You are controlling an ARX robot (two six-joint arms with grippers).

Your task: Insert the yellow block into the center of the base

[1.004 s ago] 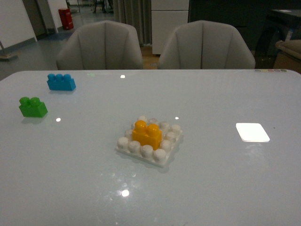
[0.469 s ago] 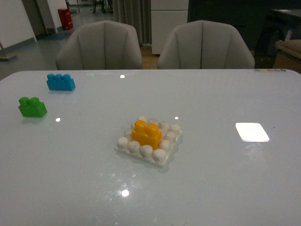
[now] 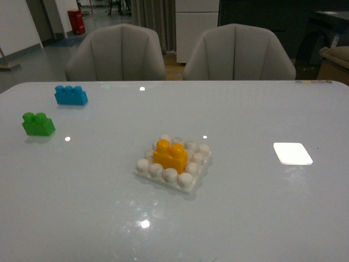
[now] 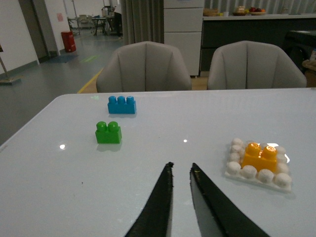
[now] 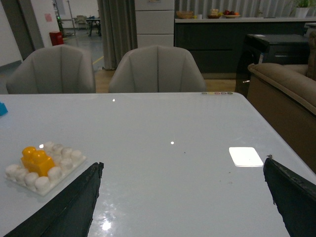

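The yellow block sits upright in the middle of the white studded base, near the table's centre. It shows too in the left wrist view, yellow block on base, and in the right wrist view, yellow block on base. Neither arm appears in the front view. My left gripper is partly open, empty, hovering over bare table short of the base. My right gripper is open wide with nothing between its fingers, well away from the base.
A green two-stud brick and a blue three-stud brick lie at the table's far left. A bright rectangle of light lies on the table at the right. Two grey chairs stand behind the table.
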